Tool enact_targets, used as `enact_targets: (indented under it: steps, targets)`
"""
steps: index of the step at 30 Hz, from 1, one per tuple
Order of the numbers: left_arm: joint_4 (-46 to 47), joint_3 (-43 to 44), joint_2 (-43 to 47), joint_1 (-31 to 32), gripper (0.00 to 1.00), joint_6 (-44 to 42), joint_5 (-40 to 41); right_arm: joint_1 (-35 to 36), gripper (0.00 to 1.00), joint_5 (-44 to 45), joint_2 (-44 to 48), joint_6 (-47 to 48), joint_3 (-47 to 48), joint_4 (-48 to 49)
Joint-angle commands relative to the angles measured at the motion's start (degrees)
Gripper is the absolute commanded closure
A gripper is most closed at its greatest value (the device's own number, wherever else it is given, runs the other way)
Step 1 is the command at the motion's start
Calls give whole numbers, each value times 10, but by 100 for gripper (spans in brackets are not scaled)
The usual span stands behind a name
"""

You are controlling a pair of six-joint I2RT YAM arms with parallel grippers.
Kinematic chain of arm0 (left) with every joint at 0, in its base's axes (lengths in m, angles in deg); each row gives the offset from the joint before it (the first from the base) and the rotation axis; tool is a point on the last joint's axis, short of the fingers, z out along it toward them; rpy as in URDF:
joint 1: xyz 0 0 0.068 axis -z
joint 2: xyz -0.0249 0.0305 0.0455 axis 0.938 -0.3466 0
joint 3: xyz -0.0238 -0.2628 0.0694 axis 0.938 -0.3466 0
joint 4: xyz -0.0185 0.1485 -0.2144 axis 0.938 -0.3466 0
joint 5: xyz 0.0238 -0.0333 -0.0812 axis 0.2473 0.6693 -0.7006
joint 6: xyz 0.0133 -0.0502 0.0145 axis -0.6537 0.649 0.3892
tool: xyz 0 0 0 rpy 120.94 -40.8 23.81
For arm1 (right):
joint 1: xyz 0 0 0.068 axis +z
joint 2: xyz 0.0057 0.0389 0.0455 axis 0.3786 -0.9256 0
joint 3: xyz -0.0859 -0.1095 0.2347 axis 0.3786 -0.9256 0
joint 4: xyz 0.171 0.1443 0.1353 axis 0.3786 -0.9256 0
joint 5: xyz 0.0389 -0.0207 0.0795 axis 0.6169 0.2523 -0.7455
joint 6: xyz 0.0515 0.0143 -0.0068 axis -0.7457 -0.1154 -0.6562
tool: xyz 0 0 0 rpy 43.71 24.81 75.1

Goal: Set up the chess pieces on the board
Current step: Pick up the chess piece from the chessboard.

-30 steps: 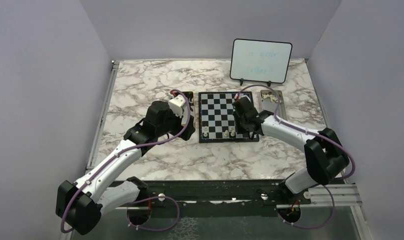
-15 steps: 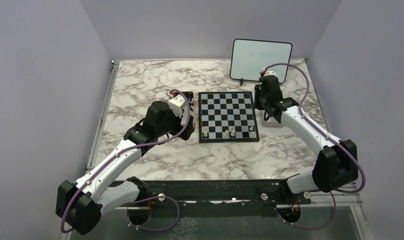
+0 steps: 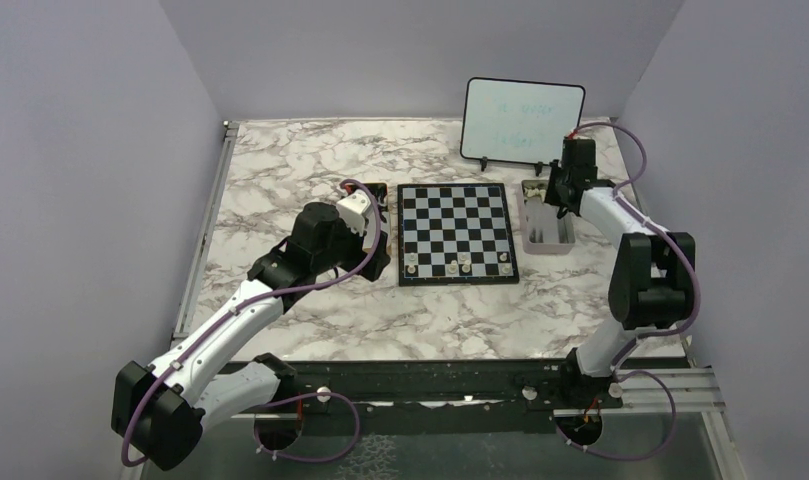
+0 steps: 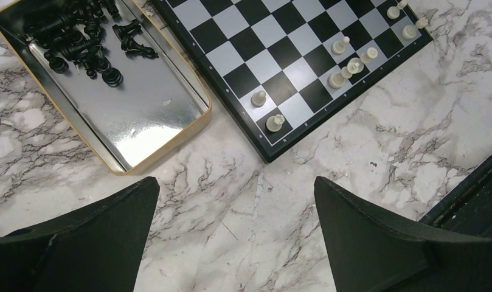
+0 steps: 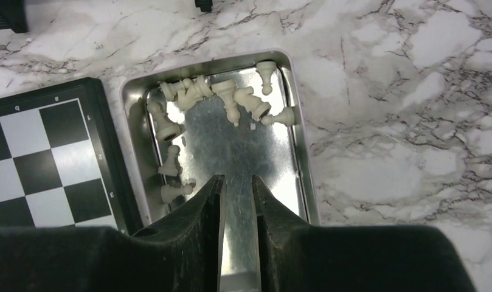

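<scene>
Left end effector [image 4: 236,184] spread wide; right end effector [image 5: 237,181] narrowly parted, empty, above tray [image 5: 302,173] of chess pieces [image 5: 231,96].

light: bright, even | shadows: soft, faint | glare: metal tray [image 4: 147,125] | focus: sharp

right pincer [image 5: 237,184] off board [image 5: 42,159], now over tray [image 5: 300,164]

The board [image 3: 453,232], a flat square of black and white checks, lies at the centre of the top view, with a few cream-white chess pieces [image 3: 464,265] upright along its bottom rows. The loose cream pieces [image 5: 231,97] lie tumbled in a metal tray [image 5: 255,152] at upper centre of the right wrist view. The black pieces [image 4: 85,36] are heaped in a second tray [image 4: 140,115] at upper left of the left wrist view.
</scene>
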Motion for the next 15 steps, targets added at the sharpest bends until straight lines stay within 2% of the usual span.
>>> enact_targets:
  steps: [1, 7, 15]
  targets:
    - [17, -7, 13, -1, 2, 4, -21, -8, 72, -31, -39, 4, 32, 49]
    - [18, -9, 17, -1, 2, 4, -25, -11, 72, -36, -69, 7, 36, 87]
    - [20, -10, 16, -1, 2, 4, -28, -11, 72, -40, -90, 15, 45, 88]
